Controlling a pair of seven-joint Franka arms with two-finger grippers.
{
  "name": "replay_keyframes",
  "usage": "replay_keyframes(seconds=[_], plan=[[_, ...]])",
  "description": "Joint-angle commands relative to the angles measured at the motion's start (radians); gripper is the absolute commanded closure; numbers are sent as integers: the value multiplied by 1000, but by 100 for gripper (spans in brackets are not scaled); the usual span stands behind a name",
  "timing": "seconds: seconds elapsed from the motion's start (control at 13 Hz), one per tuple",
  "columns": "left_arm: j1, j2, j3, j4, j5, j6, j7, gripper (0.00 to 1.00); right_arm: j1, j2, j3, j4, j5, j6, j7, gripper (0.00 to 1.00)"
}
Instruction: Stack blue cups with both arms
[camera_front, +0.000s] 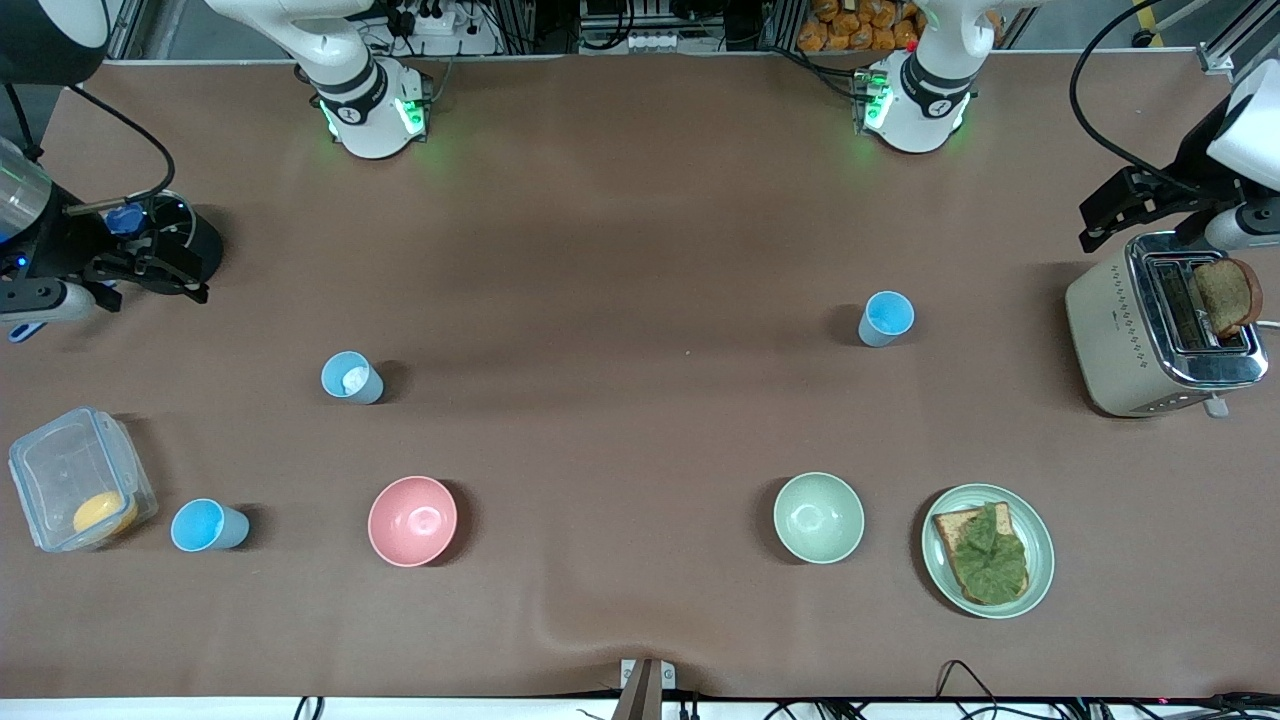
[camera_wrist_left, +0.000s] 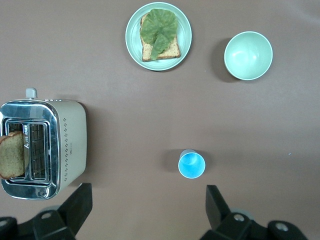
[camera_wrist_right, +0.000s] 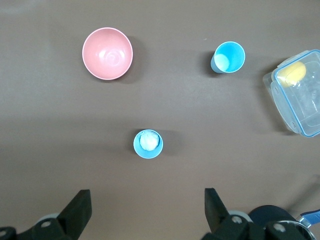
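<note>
a: where are the blue cups relative to the pink bowl (camera_front: 412, 520)?

b: three, all upright and well apart. one (camera_front: 351, 377) stands farther from the front camera than the bowl; one (camera_front: 207, 525) sits beside it toward the right arm's end, near a clear container (camera_front: 78, 480); the third (camera_front: 886, 318) is toward the left arm's end, near a toaster (camera_front: 1160, 325).

a: and the grippers?

b: the left gripper (camera_wrist_left: 149, 205) hangs over bare table by the third cup, jaws spread, empty. the right gripper (camera_wrist_right: 148, 206) hangs at the right arm's end, also spread, empty.
</note>
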Motion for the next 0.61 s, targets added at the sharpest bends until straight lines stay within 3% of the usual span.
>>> replay_keyframes(seconds=[0.0, 0.54], plan=[[5, -7, -8, 9, 13, 0, -21, 0, -9, -10, 7, -10, -13, -2, 15, 0], [5, -11, -8, 9, 14, 1, -21, 0, -9, -6, 6, -10, -11, 0, 15, 0]])
